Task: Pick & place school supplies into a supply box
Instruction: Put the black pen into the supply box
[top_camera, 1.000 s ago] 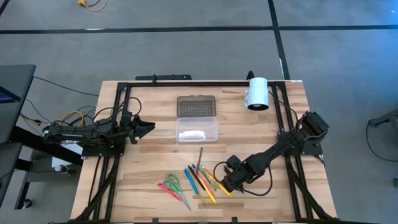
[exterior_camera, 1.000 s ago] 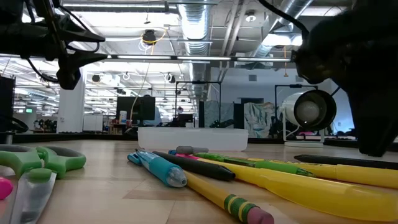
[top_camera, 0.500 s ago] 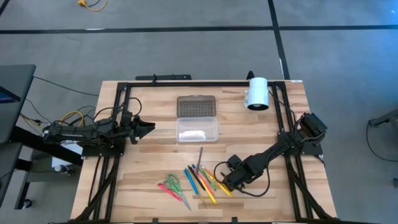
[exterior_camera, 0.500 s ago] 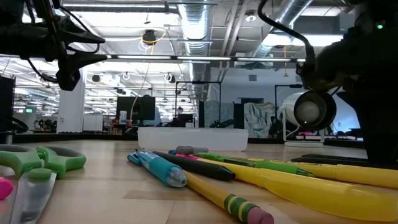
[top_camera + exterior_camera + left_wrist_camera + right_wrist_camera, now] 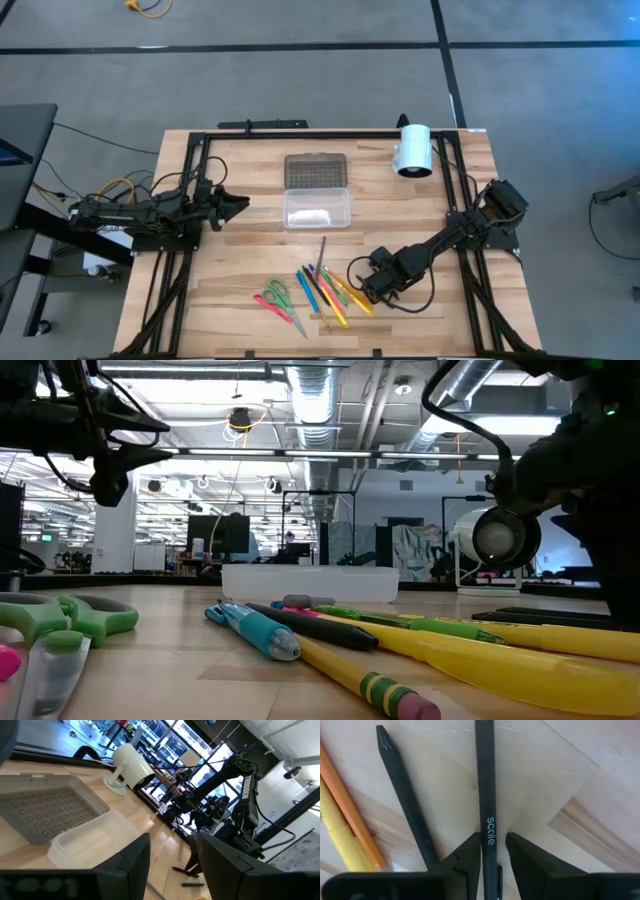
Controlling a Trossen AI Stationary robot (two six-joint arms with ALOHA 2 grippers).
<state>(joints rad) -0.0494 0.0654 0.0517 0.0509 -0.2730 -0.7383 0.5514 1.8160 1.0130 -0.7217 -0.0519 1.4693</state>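
One pen (image 5: 485,795) sits between the right gripper's (image 5: 374,288) half-closed fingers near the table's (image 5: 240,260) front edge; the arm has barely shifted, lift pending. Left gripper (image 5: 232,205) waits open; box (image 5: 317,209) mid-table.

Bare wood lies open between the clear box (image 5: 317,210) and the pile of pens (image 5: 325,288). The white cylinder (image 5: 413,150) stands near the table's far right corner, well apart from both

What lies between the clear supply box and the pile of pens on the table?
In the high view, only bare wood separates the supply box from the pens. One thin grey pencil reaches up from the pile towards the box, stopping short of it.
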